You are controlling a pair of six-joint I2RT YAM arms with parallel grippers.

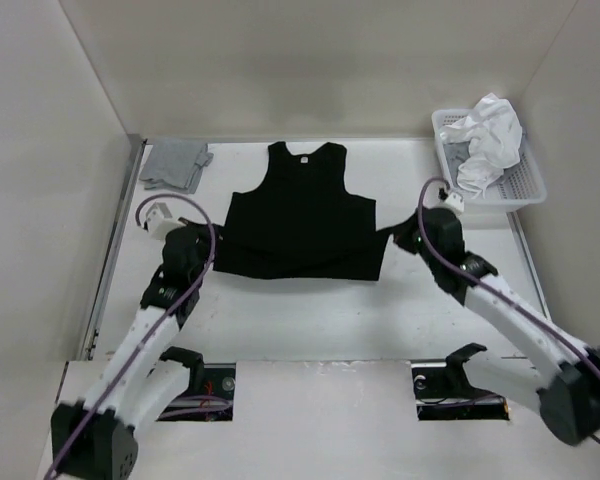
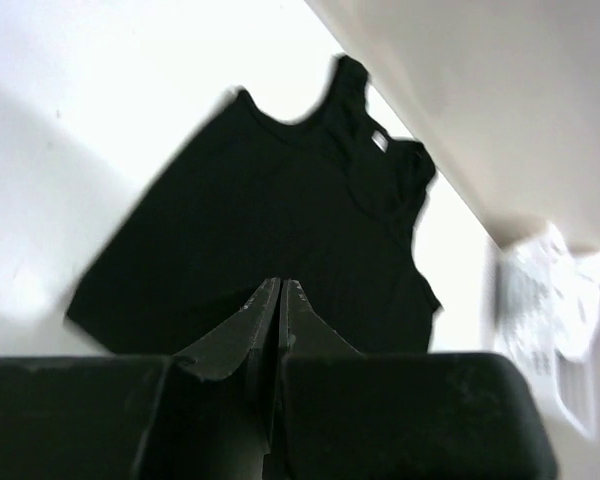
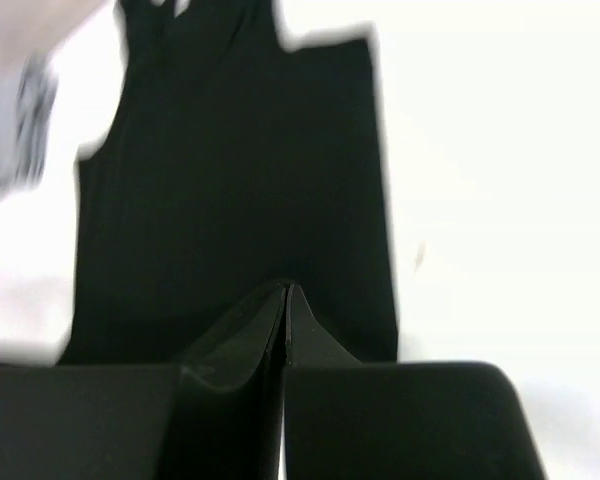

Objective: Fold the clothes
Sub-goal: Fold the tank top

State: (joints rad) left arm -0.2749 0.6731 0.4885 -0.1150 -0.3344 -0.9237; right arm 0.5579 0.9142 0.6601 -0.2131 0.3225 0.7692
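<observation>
While the black T-shirt is spread out with its near part held up off the white table, collar toward the far wall, the left gripper sits at its left side edge and the right gripper at its right side edge. Both have their jaws pressed together on the fabric. Off the shirt's far left lies a grey cloth; off its far right, a white basket holds a white garment.
</observation>
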